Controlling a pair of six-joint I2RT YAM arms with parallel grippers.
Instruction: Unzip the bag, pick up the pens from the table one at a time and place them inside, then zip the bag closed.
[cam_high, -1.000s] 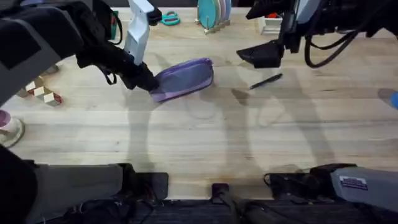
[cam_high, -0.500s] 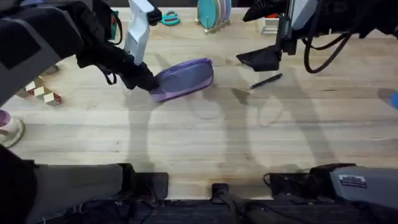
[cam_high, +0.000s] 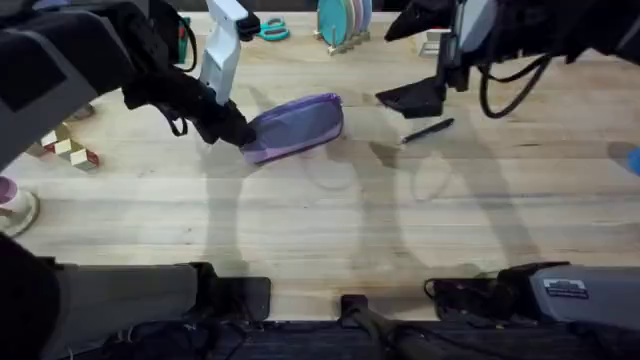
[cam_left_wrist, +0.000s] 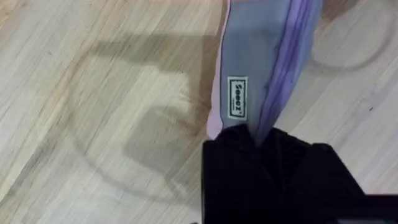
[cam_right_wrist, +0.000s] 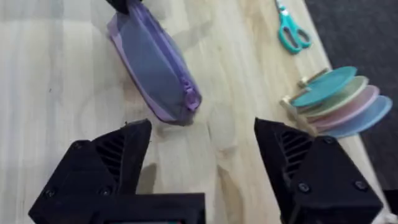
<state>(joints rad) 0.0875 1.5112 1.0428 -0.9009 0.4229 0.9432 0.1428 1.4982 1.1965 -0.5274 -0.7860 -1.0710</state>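
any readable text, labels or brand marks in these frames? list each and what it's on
Small white sewn tag on the bag, beside the zipper, close to where the left gripper clamps its end: one dark word, possibly "Seeex", too blurred to be sure; the finer line next to it is unreadable.
White sticker on the right arm's base: print too small to read.

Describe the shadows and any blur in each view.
Overhead: soft overlapping arm shadows cross the table; the left arm looms dark and blurred at upper left. Left wrist: an angular shadow lies on the wood beside the bag; the left gripper is a featureless black mass. Right wrist: the right gripper is near and soft-edged, the bag's shadow faint.
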